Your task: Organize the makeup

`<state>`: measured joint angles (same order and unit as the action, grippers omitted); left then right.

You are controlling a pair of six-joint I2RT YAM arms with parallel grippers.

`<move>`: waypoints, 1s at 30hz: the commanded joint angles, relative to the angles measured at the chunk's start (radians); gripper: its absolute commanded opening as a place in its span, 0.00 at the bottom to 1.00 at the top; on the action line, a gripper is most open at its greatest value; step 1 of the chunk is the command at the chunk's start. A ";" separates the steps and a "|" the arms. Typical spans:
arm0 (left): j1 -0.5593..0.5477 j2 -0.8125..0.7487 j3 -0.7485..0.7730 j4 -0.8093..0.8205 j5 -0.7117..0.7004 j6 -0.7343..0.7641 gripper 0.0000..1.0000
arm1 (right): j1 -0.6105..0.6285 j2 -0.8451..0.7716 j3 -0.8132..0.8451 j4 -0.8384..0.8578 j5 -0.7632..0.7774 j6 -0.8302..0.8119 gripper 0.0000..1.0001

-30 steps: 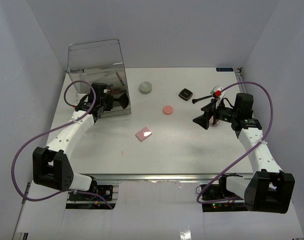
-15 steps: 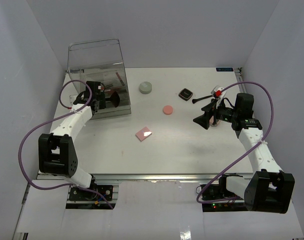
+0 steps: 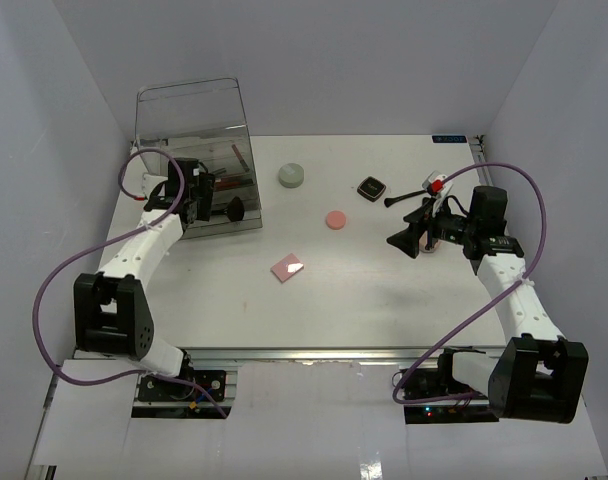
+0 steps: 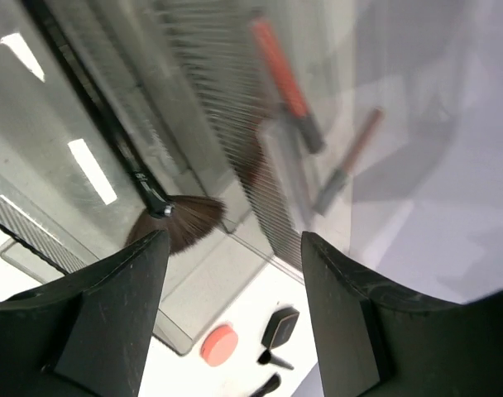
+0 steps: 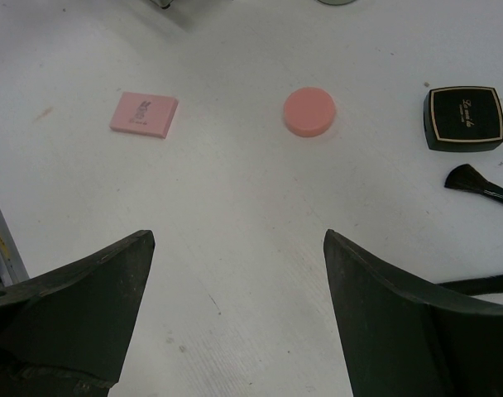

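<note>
Left gripper (image 4: 235,248): jaws spread, nothing between them. A black-handled brush (image 4: 179,223) lies just past the fingertips inside the clear drawer box (image 3: 194,120), with a red-and-black stick (image 4: 283,78) deeper in; the second stick beside it may be only a reflection. Right gripper (image 5: 235,244): wide open, empty, above the table (image 5: 235,190), where the pink square compact (image 5: 144,114), pink disc (image 5: 309,112) and black square compact (image 5: 464,117) lie well apart.
</note>
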<state>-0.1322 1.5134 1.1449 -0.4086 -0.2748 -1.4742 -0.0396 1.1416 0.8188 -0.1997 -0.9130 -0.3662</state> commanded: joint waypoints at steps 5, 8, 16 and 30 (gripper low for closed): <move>0.007 -0.415 -0.218 0.436 0.330 0.761 0.92 | -0.006 0.059 0.007 0.049 0.252 0.122 0.91; 0.010 -0.576 -0.338 0.509 0.489 0.919 0.98 | -0.005 0.108 0.025 0.063 0.479 0.252 0.95; 0.011 -0.778 -0.514 0.425 0.592 1.150 0.98 | 0.007 0.366 0.196 -0.006 0.977 0.444 0.96; 0.011 -0.854 -0.580 0.417 0.622 1.158 0.98 | 0.038 0.746 0.575 -0.161 0.986 0.467 0.76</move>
<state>-0.1261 0.6891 0.5617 0.0048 0.3238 -0.3363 -0.0256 1.8316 1.3163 -0.2948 0.0393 0.0836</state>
